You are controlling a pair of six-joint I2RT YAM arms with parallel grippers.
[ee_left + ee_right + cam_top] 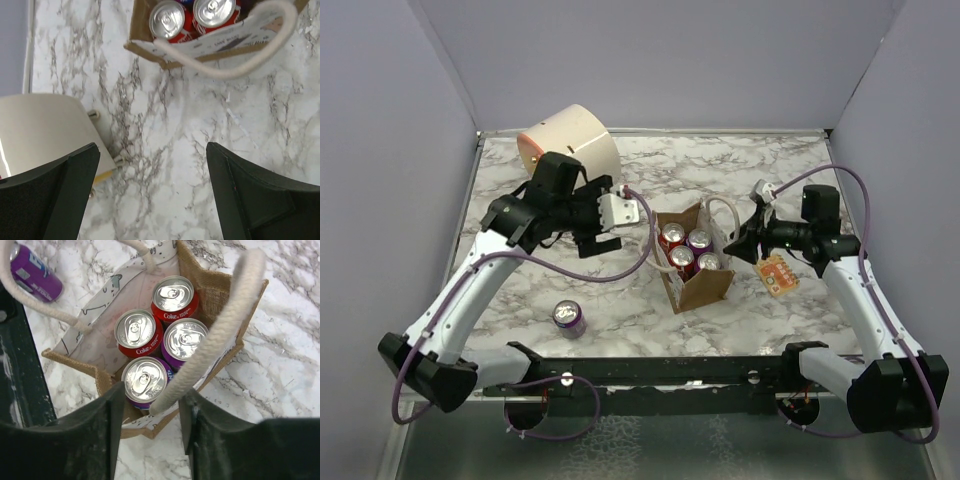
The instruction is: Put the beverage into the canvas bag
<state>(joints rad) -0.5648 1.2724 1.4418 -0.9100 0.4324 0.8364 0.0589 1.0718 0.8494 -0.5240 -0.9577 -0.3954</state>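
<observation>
Right gripper [151,390], jaws parted, straddles the handle [225,320] of the bag [210,290]; four cans [135,332] sit beneath. Left gripper [150,147] spread, empty. Purple can [35,272] lies outside, unplaced.

"Coke" legible on 2 red cans [136,335] in canvas bag [212,290], just beyond right gripper [151,397] jaws; other print unreadable.
</observation>
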